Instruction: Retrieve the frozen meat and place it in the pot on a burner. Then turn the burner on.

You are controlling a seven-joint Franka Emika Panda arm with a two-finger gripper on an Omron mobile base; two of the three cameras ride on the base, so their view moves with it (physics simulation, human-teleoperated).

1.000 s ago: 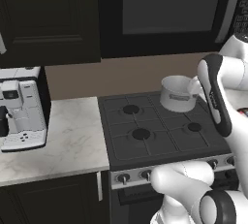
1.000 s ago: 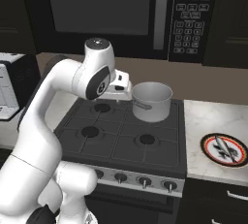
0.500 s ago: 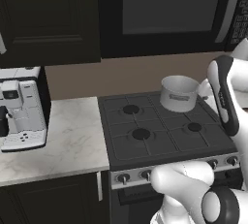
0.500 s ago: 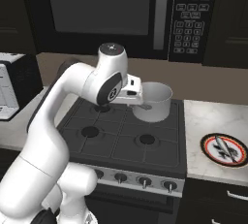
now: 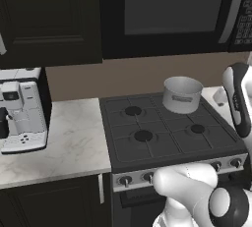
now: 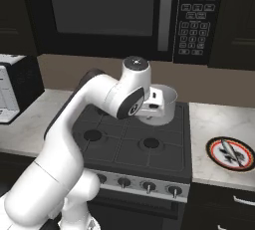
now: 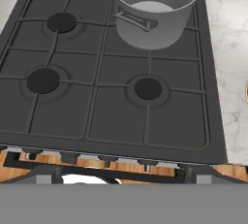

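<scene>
The silver-grey pot (image 5: 182, 95) (image 6: 169, 99) (image 7: 155, 9) stands upright on the back right burner of the black stove (image 5: 167, 132), its small handle facing the front. It looks empty in the hand view. The other burners (image 7: 147, 88) (image 7: 42, 80) (image 7: 61, 22) are bare. My gripper (image 6: 157, 105) hovers high near the stove's front edge, well short of the pot, open, with nothing between its fingers. The frozen meat lies on the round plate on the right counter.
Stove knobs (image 6: 148, 186) (image 5: 147, 177) line the front panel. A microwave (image 6: 124, 10) hangs above the stove. A white coffee machine (image 5: 22, 118) stands on the left counter. A round red-rimmed plate (image 6: 230, 153) lies on the right counter.
My arm has swung to the right, bringing the hand across the stove near its front edge, well short of the pot. The pot has not moved and the jaws have stayed open.
</scene>
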